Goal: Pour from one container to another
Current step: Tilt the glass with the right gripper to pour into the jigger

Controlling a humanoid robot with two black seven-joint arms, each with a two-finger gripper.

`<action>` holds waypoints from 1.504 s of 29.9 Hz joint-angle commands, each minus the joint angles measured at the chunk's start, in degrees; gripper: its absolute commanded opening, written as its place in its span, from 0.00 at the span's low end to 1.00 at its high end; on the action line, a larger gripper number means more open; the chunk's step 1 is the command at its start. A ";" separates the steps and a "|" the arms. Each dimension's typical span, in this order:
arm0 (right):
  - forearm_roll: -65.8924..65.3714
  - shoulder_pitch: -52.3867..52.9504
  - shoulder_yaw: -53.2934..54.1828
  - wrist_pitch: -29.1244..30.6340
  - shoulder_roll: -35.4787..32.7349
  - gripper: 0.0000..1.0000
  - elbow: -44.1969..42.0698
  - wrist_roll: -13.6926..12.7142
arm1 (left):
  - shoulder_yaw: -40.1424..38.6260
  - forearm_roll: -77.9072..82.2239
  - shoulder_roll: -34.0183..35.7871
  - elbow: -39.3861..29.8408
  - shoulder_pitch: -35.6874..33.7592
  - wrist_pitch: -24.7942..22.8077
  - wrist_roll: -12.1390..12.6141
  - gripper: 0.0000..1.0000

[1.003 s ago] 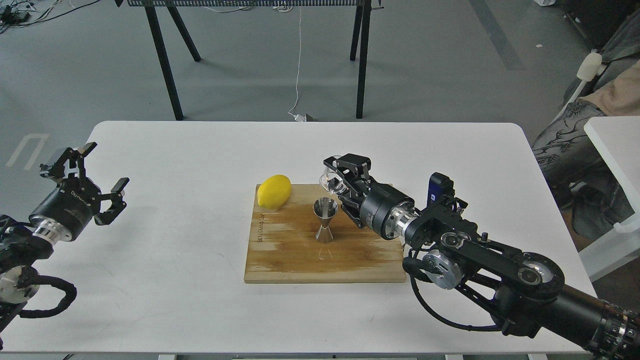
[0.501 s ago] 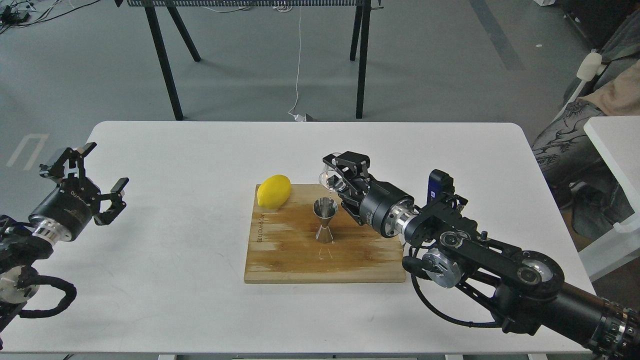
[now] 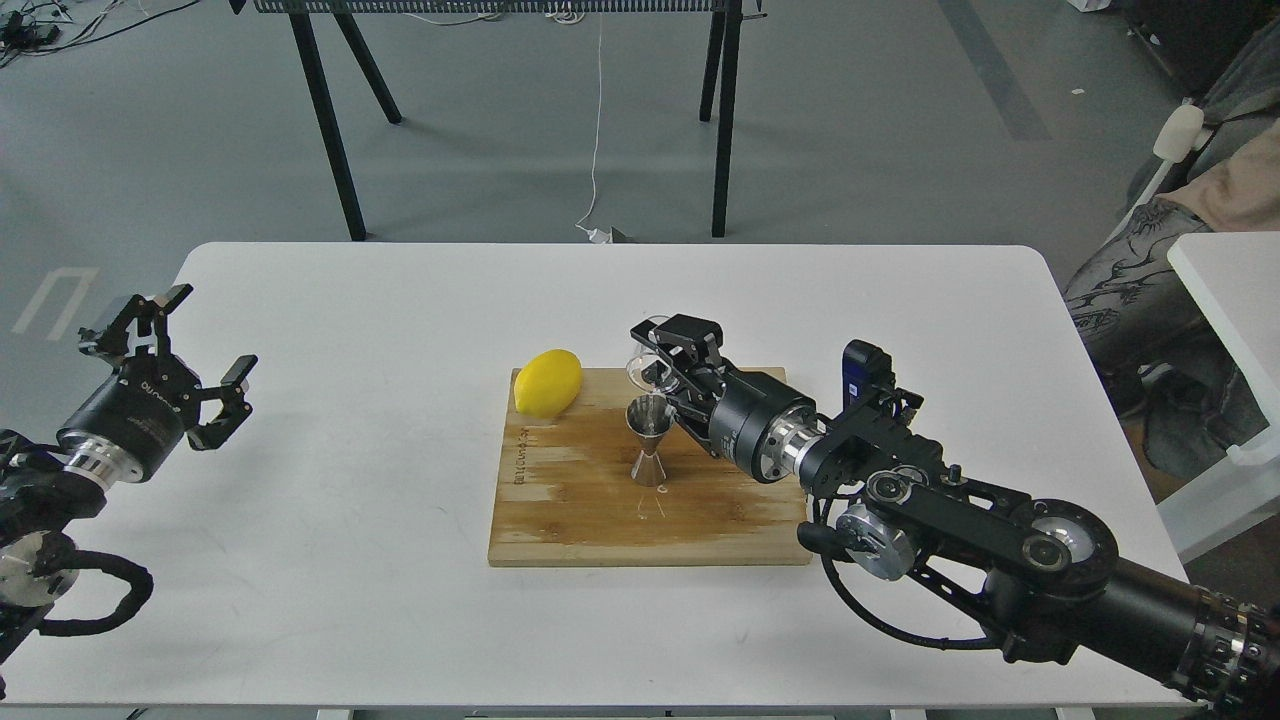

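Note:
A shiny steel jigger (image 3: 650,440) stands upright on the wooden board (image 3: 570,510) at the table's middle. Right above its open top hangs the small clear glass cup (image 3: 647,368), tipped over to the left with its rim toward the jigger's mouth. My right gripper (image 3: 664,366) is shut on the cup, coming in from the right. Whether liquid is flowing is too faint to tell. My left gripper (image 3: 190,350) stands open at the table's left edge, far from the board, with nothing in it.
A yellow lemon (image 3: 548,382) lies on the board's far left corner, close to the jigger. Black table legs (image 3: 330,120) stand on the floor beyond the white table (image 3: 350,540). Another white table's edge (image 3: 1225,290) shows at the right.
My right gripper has shifted slightly left with the glass cup, bringing its rim over the jigger's mouth. The left arm has not moved.

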 commanded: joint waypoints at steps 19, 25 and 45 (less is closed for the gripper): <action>-5.04 0.36 -1.36 -0.01 -0.06 0.37 -0.79 0.09 | 0.06 0.00 0.00 0.00 0.09 0.00 0.00 0.99; -7.15 0.80 -2.77 -0.01 -0.06 0.36 -0.88 0.18 | 0.06 0.00 -0.09 0.00 0.09 0.00 0.00 0.99; -11.10 1.77 -3.04 -0.01 -0.23 0.36 -1.93 0.44 | 0.06 0.00 -0.44 0.26 0.09 0.00 0.00 0.99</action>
